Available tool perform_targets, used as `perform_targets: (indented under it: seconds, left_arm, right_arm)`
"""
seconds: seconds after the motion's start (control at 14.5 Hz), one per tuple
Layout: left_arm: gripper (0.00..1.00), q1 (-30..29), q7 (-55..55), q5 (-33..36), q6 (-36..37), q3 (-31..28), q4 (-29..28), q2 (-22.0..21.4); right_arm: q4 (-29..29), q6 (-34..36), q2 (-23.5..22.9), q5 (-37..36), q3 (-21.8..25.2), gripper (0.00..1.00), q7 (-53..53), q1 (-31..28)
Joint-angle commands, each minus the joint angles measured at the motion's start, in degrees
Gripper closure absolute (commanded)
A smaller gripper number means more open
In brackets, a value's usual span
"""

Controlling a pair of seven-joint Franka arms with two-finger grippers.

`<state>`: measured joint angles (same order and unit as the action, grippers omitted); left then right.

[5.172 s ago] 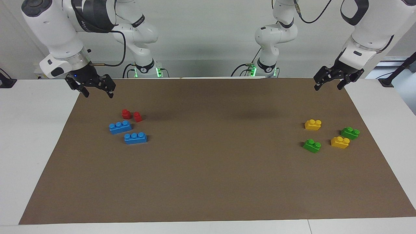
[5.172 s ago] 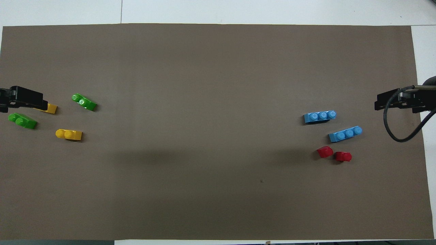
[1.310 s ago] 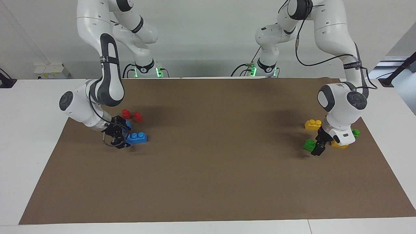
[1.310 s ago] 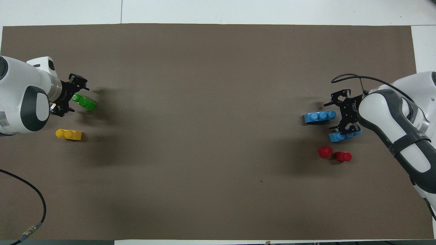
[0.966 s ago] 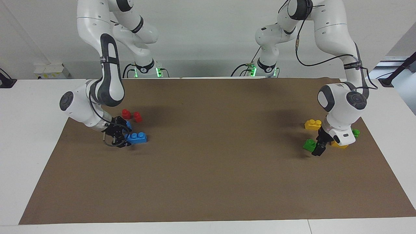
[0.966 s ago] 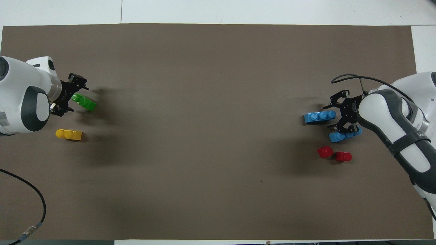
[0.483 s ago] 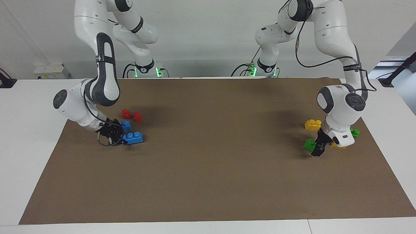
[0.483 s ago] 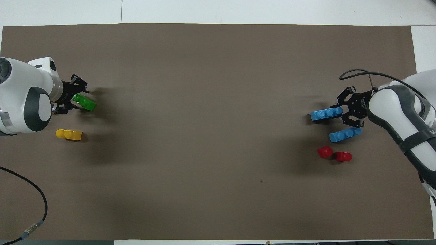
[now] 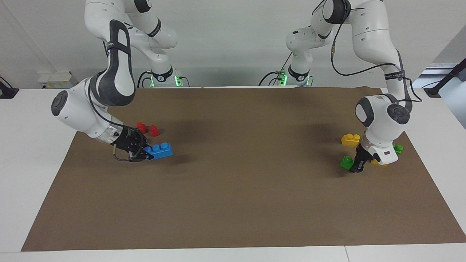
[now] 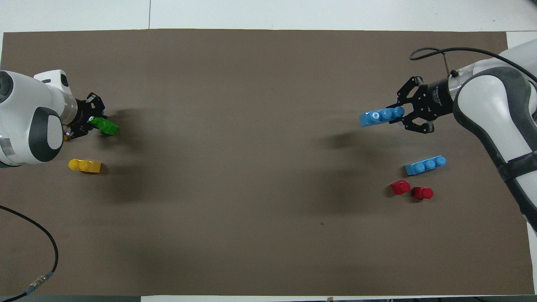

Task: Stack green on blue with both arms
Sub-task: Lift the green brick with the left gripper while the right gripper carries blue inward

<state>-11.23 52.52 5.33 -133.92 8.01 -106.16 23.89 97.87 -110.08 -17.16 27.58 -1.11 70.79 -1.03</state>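
Facing view, going from the frame's left edge across: we see the right arm, glossy white w/ dark grey joint bands, bent down at centre-left of frame, its black two-finger right gripper [image 9: 141, 151] clamped on one end of a bright blue three-stud plastic brick [image 9: 158, 150]. That held brick is lifted off the brown paper mat [image 9: 240, 189], a shadow on the mat beside it; in the overhead view it sits upper right of frame [image 10: 381, 116] w/ the gripper [image 10: 409, 116] at its end. The second blue three-stud brick [image 10: 425, 165] lies flat on the mat lower in the overhead frame, mid-right; in the facing view the right arm hides it. Two small red plastic pieces [image 9: 147, 129] sit just above the gripper in the facing frame, close together. Centre of frame: bare mat only. At the frame's right, the left arm curls down to its black left gripper [image 9: 357, 164], fingers narrow and closed around a small bright green two-stud plastic brick [image 9: 346, 161], which rests on the mat; overhead it's at mid-left [image 10: 104, 125] w/ the gripper [image 10: 86, 121] on it. A yellow two-stud plastic brick [image 9: 350, 139] lies just above it in the facing frame. Second green two-stud brick [image 9: 397, 148] peeks out at the arm's right edge, mostly hidden; another yellow brick [image 9: 378, 162] shows only partly under the wrist.
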Motion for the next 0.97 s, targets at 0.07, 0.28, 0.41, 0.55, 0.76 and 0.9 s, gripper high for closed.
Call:
perform_targets:
  seconds: [0.07, 0.28, 0.41, 0.55, 0.76, 0.9]
  left_arm:
    - [1.0, 0.94, 1.0, 1.18, 4.16, -0.01, 2.79, 0.19]
    - [1.0, 1.47, 2.67, 1.0, 9.1, 0.26, 3.25, -3.31]
    - [1.0, 2.17, 5.12, 0.83, 12.79, 0.52, 3.16, -6.21]
    - [1.0, 3.66, 10.03, 0.65, 15.6, 0.61, 2.89, -9.11]
    - [1.0, 7.79, 20.13, 0.56, 19.65, 0.61, 2.89, -12.8]
    - [1.0, 10.43, 25.85, 0.56, 21.58, 0.61, 2.45, -15.27]
  right_arm:
    - [-3.39, -1.78, -1.73, 1.07, 0.06, 1.0, 13.37, 8.56]
    - [-2.95, -6.09, -1.64, 1.07, 0.06, 1.0, 24.7, 16.21]
    - [-0.51, -11.18, -1.12, 0.72, 0.15, 1.0, 29.91, 20.96]
    - [2.66, -15.49, -0.42, 0.54, 0.06, 1.0, 29.93, 22.74]
    - [7.32, -20.51, 0.29, 0.63, 0.06, 1.0, 30.54, 27.3]
    - [10.22, -26.03, -0.15, 0.63, 0.06, 1.0, 33.25, 30.46]
